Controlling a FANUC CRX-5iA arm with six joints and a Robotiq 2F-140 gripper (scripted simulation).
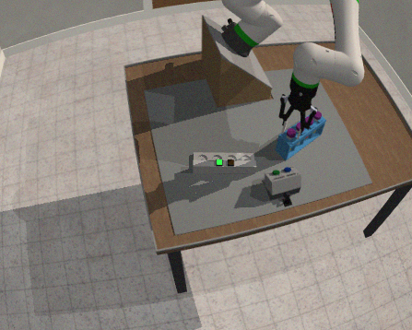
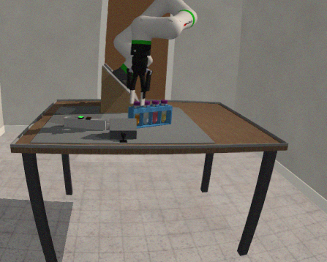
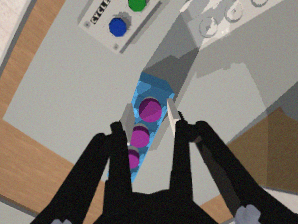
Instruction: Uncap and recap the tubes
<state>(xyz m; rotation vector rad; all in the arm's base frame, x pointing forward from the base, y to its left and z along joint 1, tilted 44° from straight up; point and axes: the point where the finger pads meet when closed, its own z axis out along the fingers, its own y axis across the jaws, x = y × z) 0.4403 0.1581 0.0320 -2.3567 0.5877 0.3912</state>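
The blue decapping station (image 1: pixel 288 147) (image 2: pixel 151 125) (image 3: pixel 150 84) holds tubes that all carry purple caps. My gripper (image 1: pixel 294 121) (image 2: pixel 139 99) (image 3: pixel 150 108) is open and empty. It hangs just above the end cap (image 1: pixel 290 133) (image 2: pixel 136 103) (image 3: pixel 150 109) nearest the key desk, with one finger on each side of it. Two more caps (image 3: pixel 140 135) (image 3: pixel 133 160) show between my fingers. The grey cap tray (image 1: pixel 203 157) (image 2: pixel 80 124) has its green lamp (image 1: pixel 218 161) (image 2: pixel 80 117) lit and its amber lamp (image 1: pixel 230 162) dark. Its nests (image 3: pixel 206 25) look empty.
The key desk (image 1: pixel 282 184) (image 2: pixel 123 129) stands in front of the station, with the blue CYCLE key (image 1: pixel 288 170) (image 3: pixel 118 27) and the green READY key (image 1: pixel 276 172) (image 3: pixel 137 4). A tall brown wedge (image 1: pixel 230 74) (image 2: pixel 111 91) stands at the back of the table.
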